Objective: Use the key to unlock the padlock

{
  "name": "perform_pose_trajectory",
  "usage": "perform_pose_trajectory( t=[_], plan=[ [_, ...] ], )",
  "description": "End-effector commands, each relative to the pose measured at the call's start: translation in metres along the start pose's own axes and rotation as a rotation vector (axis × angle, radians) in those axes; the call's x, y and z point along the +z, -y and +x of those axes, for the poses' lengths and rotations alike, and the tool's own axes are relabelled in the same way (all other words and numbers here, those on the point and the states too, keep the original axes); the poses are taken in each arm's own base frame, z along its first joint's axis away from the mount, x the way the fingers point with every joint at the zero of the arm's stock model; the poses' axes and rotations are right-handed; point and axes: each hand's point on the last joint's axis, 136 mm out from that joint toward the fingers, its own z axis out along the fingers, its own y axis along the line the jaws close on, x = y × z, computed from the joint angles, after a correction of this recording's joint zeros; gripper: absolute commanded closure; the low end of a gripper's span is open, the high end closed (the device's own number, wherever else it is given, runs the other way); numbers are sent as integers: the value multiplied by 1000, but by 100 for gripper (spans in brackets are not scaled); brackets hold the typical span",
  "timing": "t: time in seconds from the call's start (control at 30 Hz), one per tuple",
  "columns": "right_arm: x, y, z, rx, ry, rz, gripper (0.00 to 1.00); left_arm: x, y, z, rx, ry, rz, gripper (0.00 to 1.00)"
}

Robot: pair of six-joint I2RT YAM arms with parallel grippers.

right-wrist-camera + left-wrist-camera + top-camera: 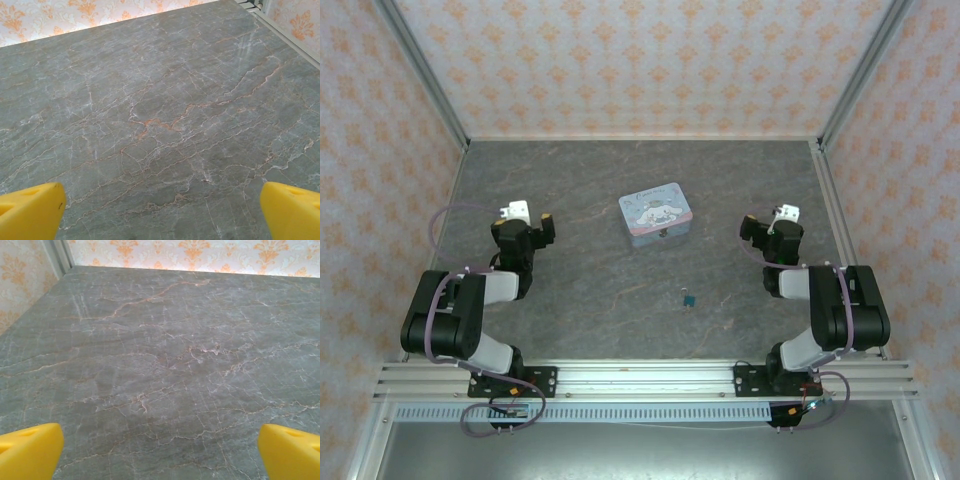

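Note:
A tiny blue-teal padlock [690, 298] with a small dark shackle lies on the grey marbled table [590, 290], near the front and between the two arms. The key is too small to make out. My left gripper [525, 228] hovers at the left of the table, open, well away from the padlock. In its wrist view the yellow fingertips [30, 450] stand wide apart over bare table. My right gripper [770, 232] is at the right, also open, and its yellow fingertips [292, 210] have nothing between them.
A pale blue tin box [657, 214] with a white cartoon character sits at the middle back, beyond the padlock. Patterned walls with metal frame posts [425, 75] close in the table on three sides. The aluminium rail [640, 380] runs along the near edge.

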Motion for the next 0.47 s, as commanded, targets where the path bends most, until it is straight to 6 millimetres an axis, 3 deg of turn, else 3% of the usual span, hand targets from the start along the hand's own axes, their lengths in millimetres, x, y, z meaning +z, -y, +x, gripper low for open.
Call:
perform_pose_trajectory(
  t=[0.0, 0.43],
  plan=[
    [2, -2, -5, -5, 12, 6, 1, 1, 6, 0, 14, -10, 13, 0],
    [2, -2, -5, -5, 8, 7, 1, 1, 10, 0, 36, -14, 10, 0]
  ],
)
